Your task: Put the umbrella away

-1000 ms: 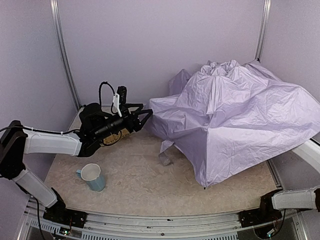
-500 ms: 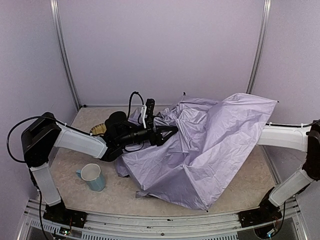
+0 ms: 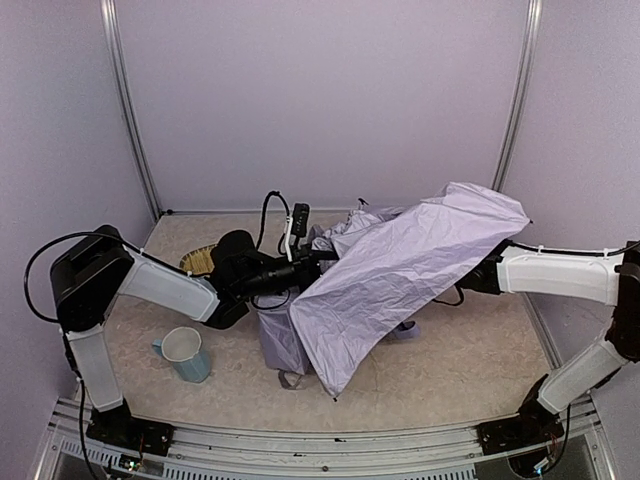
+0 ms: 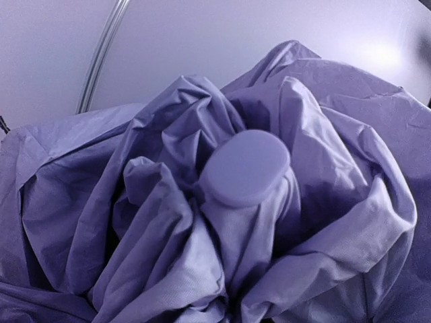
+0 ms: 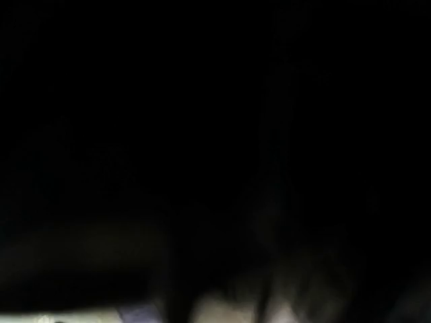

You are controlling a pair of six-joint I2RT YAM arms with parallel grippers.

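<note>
One blue cup (image 3: pixel 185 353) near draped umbrella (image 3: pixel 400 260)

1. A pale lavender matte back wall (image 3: pixel 320 100) closes the far side, evenly lit, without hard shadows.
2. A matching lavender left side wall (image 3: pixel 55 120) and right side wall (image 3: pixel 590 90) box the space in.
3. A slim silvery metal left post (image 3: pixel 125 110) and a like right post (image 3: pixel 520 80) stand upright at the far corners (the left wrist view shows one as a bright tube).
4. A beige speckled table top (image 3: pixel 460 340) forms the floor.
5. A grey slotted aluminium rail (image 3: pixel 320 450) runs along its near edge.
6. A soft glare patch (image 4: pixel 380 54) glows on the wall.
</note>
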